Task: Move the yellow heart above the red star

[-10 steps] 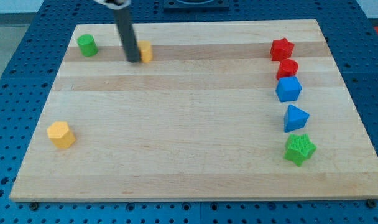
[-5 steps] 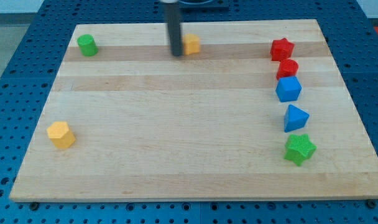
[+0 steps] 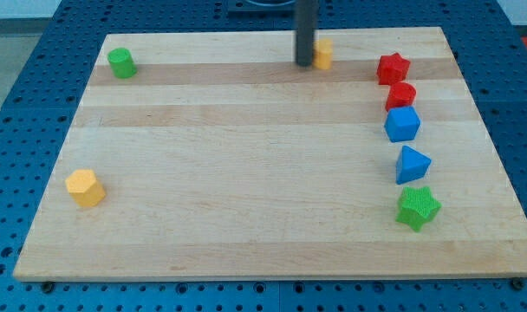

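Observation:
The yellow heart (image 3: 323,54) lies near the board's top edge, partly hidden by my rod. My tip (image 3: 304,63) touches the heart's left side. The red star (image 3: 393,68) sits to the right of the heart, near the top right of the board, with a gap between them. The heart is left of the star and slightly higher in the view.
Below the red star runs a column: a red round block (image 3: 400,95), a blue cube (image 3: 402,124), a blue triangle (image 3: 412,164), a green star (image 3: 417,207). A green cylinder (image 3: 120,62) sits top left, a yellow hexagon (image 3: 85,187) bottom left. The wooden board (image 3: 246,173) lies on a blue pegboard.
My tip has pushed the yellow heart to the right along the top of the board, from left of centre to near the red star. The other blocks have not moved.

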You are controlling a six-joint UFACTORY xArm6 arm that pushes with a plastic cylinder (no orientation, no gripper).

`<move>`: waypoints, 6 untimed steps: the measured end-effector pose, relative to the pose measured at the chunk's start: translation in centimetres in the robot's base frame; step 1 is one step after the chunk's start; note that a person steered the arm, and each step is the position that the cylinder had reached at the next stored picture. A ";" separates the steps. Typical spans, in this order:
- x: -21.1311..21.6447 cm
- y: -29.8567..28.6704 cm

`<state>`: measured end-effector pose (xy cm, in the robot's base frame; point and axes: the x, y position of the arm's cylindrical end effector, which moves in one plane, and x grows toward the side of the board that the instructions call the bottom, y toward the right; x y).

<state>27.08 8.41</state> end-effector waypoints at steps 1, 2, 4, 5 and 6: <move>0.0 0.4; -0.1 -3.3; -1.8 0.3; -2.0 2.8; -2.0 5.4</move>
